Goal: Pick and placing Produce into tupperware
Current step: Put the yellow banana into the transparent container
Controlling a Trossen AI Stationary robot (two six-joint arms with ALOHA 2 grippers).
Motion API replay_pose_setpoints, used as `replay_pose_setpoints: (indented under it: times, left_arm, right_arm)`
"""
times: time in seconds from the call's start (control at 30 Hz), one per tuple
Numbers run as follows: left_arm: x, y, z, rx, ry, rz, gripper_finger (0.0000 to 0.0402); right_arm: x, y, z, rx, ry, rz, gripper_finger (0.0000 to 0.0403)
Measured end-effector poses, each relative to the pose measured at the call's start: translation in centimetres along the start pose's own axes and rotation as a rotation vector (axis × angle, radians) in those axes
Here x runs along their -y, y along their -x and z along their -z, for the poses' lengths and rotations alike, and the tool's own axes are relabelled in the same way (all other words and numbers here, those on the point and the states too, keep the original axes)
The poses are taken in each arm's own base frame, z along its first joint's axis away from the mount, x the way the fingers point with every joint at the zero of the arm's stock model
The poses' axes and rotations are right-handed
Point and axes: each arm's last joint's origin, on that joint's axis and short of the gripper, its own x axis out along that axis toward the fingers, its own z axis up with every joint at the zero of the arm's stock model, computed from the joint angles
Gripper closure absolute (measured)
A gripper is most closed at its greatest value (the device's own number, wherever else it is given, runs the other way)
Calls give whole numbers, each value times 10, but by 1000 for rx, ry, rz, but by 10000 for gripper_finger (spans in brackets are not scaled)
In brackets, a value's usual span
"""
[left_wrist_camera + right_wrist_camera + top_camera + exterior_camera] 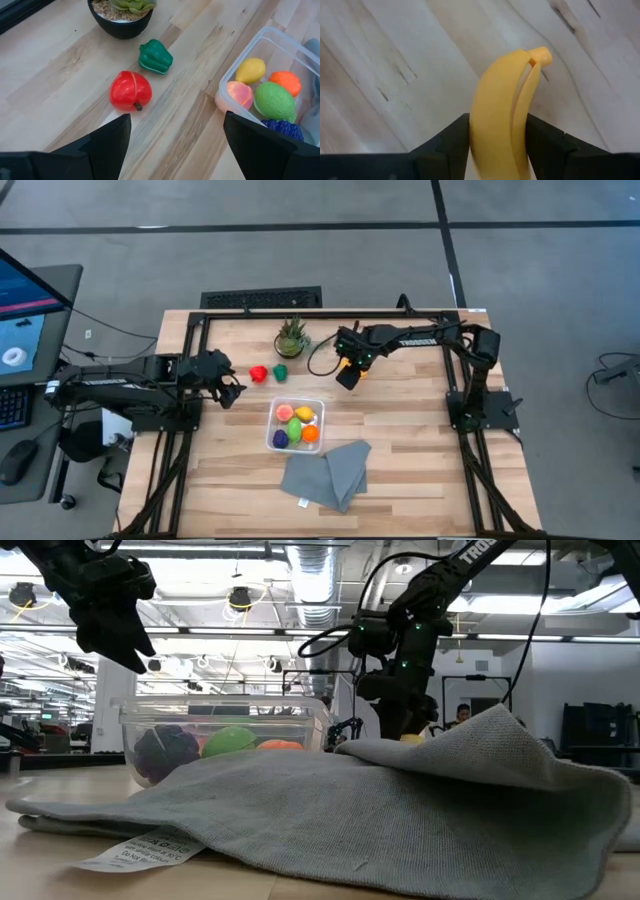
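The wooden bench [400, 480] is carrying everything. Landmark: the clear tupperware [272, 442], sitting near the bench middle, already holding a lime-green fruit [295, 427], a yellow lemon [305, 415], an orange piece [311, 434], a purple piece [280, 438] and a peach-pink one [284, 412]. The folded grey cloth [328, 472] is lying just beside the tupperware on the near side. The spiky potted plant [291, 338] is standing beyond the tupperware toward the far edge.

Step in hand, as I judge it: the right arm is low over the bench at the banana [500, 130], its fingers opening. The right pincer [348, 372] is hanging beyond the tupperware and to its right, fingers on either side of the banana. Next move probably calls for gripping the banana, travelling over the tupperware rim and releasing above a free gap, since the box is getting crowded.

The left pincer [232, 392] is hovering to the left of the tupperware, fingers spread wide and holding nothing. Still outside, on the bench between plant and tupperware: a red pepper [130, 91] and a dark green pepper [155, 56], near each other but apart.

View differences: only the right wrist view is showing the banana clearly; in the high view it is mostly hidden. The left wrist view is showing the peppers' shapes; the low view is hiding them behind the cloth and tupperware, showing only fruit through the clear wall.
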Motion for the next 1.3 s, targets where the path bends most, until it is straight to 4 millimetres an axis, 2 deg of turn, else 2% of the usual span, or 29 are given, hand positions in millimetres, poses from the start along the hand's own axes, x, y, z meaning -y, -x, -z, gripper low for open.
replay_pose_setpoints:
  times: [0.33,0.77,1.1,1.3]
  left_arm:
    - [0,0,0,1,-22,0,95]
    - [0,0,0,5,-30,-6,95]
    - [0,0,0,12,-44,-18,95]
    - [0,0,-1,12,-52,-18,95]
  right_arm:
    - [-2,8,-4,-8,1,2,220]
    - [-8,29,-14,-31,45,5,220]
    - [-18,52,-20,-61,101,4,213]
    - [-22,81,-16,11,122,-14,215]
